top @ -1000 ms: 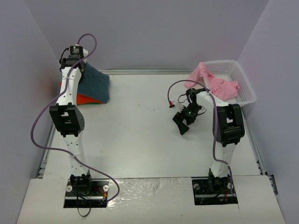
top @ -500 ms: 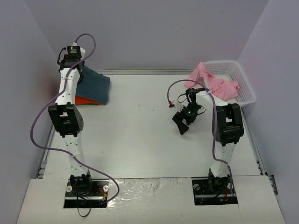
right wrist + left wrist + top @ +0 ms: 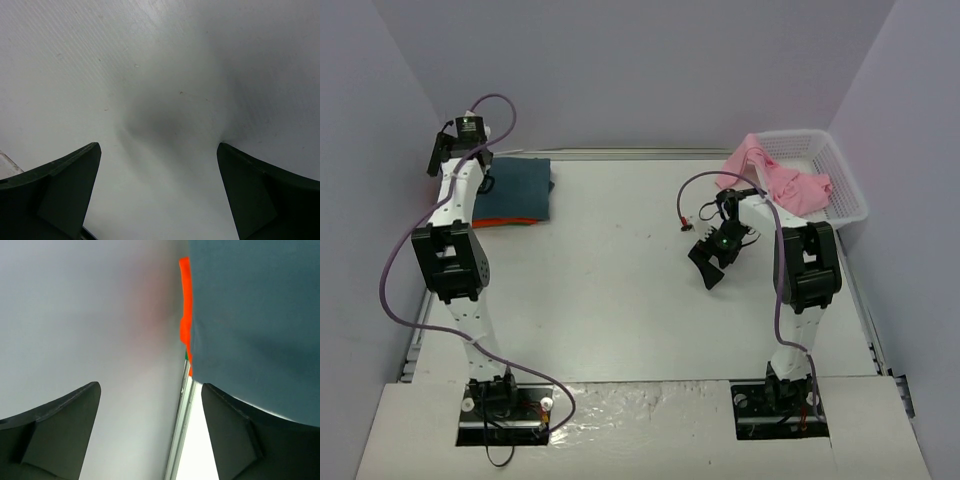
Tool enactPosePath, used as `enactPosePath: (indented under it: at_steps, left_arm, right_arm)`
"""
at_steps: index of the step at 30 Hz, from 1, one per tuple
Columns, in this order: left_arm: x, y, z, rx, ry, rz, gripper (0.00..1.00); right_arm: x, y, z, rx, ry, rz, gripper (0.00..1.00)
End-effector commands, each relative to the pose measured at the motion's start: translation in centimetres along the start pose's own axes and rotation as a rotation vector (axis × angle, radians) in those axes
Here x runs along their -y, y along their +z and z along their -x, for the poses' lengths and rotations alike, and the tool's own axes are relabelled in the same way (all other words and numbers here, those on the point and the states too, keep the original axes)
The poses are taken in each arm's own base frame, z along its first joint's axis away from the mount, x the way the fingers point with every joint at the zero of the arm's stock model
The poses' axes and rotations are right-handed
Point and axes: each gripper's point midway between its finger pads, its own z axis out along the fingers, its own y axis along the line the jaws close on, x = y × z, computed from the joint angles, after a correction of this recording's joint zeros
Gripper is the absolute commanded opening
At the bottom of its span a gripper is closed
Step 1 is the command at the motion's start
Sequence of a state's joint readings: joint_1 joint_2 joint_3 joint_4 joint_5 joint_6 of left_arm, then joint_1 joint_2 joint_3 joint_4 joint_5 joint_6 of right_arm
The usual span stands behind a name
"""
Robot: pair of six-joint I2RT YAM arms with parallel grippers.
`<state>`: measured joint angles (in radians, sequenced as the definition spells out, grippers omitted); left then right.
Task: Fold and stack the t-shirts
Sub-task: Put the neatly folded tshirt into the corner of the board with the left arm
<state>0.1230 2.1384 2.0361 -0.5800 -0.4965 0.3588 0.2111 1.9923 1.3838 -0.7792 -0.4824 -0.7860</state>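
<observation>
Slate-blue shirt: the soft, matte dark slate-blue cloth t-shirt (image 3: 517,186) lies folded as a flat rectangle on top of the stack at the far left corner of the smooth white table (image 3: 620,290).
Orange-red shirt: the bright orange-red cloth t-shirt (image 3: 508,221) shows only as a thin edge under the blue one.
Green shirt: a tiny green sliver (image 3: 187,356) peeks out below the orange in the left wrist view.
Pink shirt: the light pink t-shirt (image 3: 775,176) is crumpled and draped over the rim of the white plastic lattice basket (image 3: 847,190) at the far right.
Left gripper: the left gripper (image 3: 150,388) has its dark fingers spread and holds nothing, just left of the stack.
Right gripper: the right gripper (image 3: 709,263) gapes wide over bare table.
Change: a second ago the blue shirt was tented up beneath the left gripper; now it lies flat, and the left gripper has let go and drawn off leftward. The right arm has not moved.
</observation>
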Motion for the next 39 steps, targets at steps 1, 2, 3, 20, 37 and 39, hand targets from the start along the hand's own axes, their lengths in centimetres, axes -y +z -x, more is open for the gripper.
enactPosePath:
  at_steps: [1, 2, 3, 20, 37, 39]
  left_arm:
    - [-5.5, -7.4, 2.7, 0.153, -0.142, 0.009, 0.82]
    - [-5.0, -8.2, 2.2, 0.145, -0.141, -0.033, 0.83]
    - [-4.0, -8.9, 2.3, 0.166, -0.166, -0.098, 0.83]
    - [3.1, -27.3, -0.8, 0.539, -0.145, -0.495, 0.94]
    - [3.6, -27.8, -6.1, 0.642, -0.237, -0.586, 0.94]
    - [3.4, -27.9, -6.1, 0.646, -0.243, -0.589, 0.94]
  right_arm:
    - [-1.0, 2.8, -3.4, -0.115, 0.036, 0.069, 1.00]
    - [-1.0, 2.5, -3.2, -0.108, 0.036, 0.064, 1.00]
    - [-1.1, 2.2, -3.0, -0.098, 0.035, 0.059, 1.00]
    - [-5.7, -21.4, 11.7, 0.565, -0.100, -0.346, 1.00]
    - [2.0, -26.5, 6.9, 0.744, 0.288, -0.928, 1.00]
    - [1.4, -26.7, 7.5, 0.787, 0.296, -0.890, 1.00]
